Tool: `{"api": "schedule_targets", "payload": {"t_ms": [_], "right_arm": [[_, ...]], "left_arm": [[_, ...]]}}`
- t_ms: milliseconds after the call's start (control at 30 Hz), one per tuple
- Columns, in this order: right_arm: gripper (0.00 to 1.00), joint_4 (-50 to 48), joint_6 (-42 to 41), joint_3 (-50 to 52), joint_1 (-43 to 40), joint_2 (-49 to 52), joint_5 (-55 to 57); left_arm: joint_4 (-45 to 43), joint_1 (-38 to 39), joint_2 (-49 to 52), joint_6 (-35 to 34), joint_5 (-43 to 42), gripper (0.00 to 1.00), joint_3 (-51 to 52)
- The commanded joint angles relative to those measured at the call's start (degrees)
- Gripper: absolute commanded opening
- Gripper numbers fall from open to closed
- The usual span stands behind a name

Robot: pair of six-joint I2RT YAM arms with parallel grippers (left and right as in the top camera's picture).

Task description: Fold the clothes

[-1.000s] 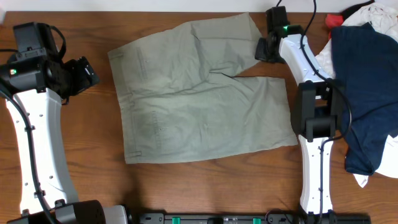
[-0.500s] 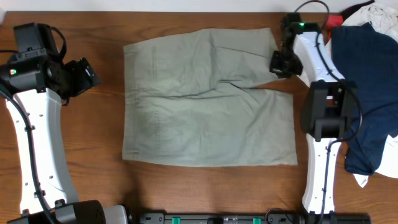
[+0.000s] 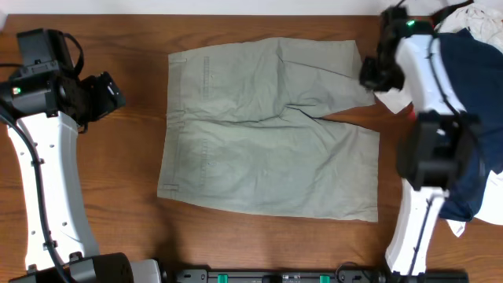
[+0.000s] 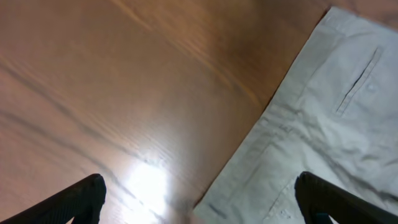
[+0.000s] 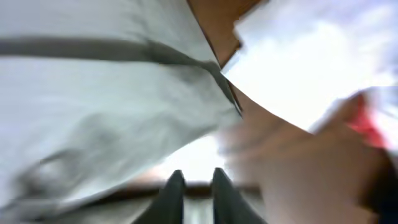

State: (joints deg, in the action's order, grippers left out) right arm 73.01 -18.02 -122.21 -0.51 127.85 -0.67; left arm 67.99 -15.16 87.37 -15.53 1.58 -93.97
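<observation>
Shorts: wrinkled khaki-green cotton shorts [image 3: 267,134] lie spread flat mid-desk, with the waistband edge to the left and two leg hems to the right.
Desk: brown wooden desk [image 3: 118,196] shows a wide bare band left of the shorts, another along their near edge, and a thin strip past their far edge.
Left end effector: [image 3: 114,93] sits left of the waistband over bare wood, jaws wide apart, holding nothing.
Right end effector: [image 3: 374,75] is at the far leg's hem corner with its fingers close together; the view is blurred, so I cannot tell whether it grips cloth.
Right of shorts: a dark navy garment [image 3: 464,102] and a white cloth [image 3: 475,17] are heaped there, crowding that side.
</observation>
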Motion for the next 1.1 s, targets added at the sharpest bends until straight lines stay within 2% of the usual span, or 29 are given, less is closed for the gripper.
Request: {"api": "schedule_targets", "payload": {"t_ms": [0, 133, 200, 233, 367, 500, 667, 767, 933, 1067], "right_arm": [[0.29, 2.69, 0.94, -1.01, 0.28, -13.09, -1.75], [0.52, 8.87, 0.92, -0.98, 0.85, -19.56, 0.44], [0.61, 12.94, 0.52, -0.98, 1.25, -21.49, 3.28], [0.62, 14.99, -0.26, -0.98, 1.29, -21.99, 4.79], [0.62, 22.77, -1.75, -0.48, 1.31, -22.32, 6.69], [0.59, 23.04, -1.90, 3.69, 1.33, -22.38, 6.58], [0.57, 19.69, -1.90, 11.80, 1.33, -22.45, 4.07], [0.55, 16.65, -1.92, 17.81, 1.33, -22.56, 2.08], [0.54, 10.84, -2.14, 25.24, 1.31, -22.95, 0.17], [0.54, 8.76, -2.10, 27.28, 1.36, -22.97, 0.20]], "left_arm": [[5.16, 0.24, -0.42, -6.64, -0.46, 0.96, 0.44], [12.31, 0.31, -0.83, -16.65, -0.44, 0.96, 2.78], [12.28, 0.79, -1.90, -21.11, -0.35, 0.96, 6.91], [11.15, 1.07, -2.73, -24.06, -0.26, 0.96, 10.21], [2.62, 2.84, -6.27, -33.57, -0.33, 0.96, 24.55], [-7.34, 5.18, -7.85, -37.79, -1.25, 0.93, 34.84], [-16.26, 9.94, -7.76, -38.88, -1.09, 0.90, 41.20], [-19.82, 13.42, -7.56, -42.27, -1.09, 0.87, 44.74], [-24.28, 17.68, -7.52, -47.58, -1.09, 0.87, 50.03], [-25.05, 18.47, -7.43, -50.21, -1.07, 0.86, 52.74]]}}
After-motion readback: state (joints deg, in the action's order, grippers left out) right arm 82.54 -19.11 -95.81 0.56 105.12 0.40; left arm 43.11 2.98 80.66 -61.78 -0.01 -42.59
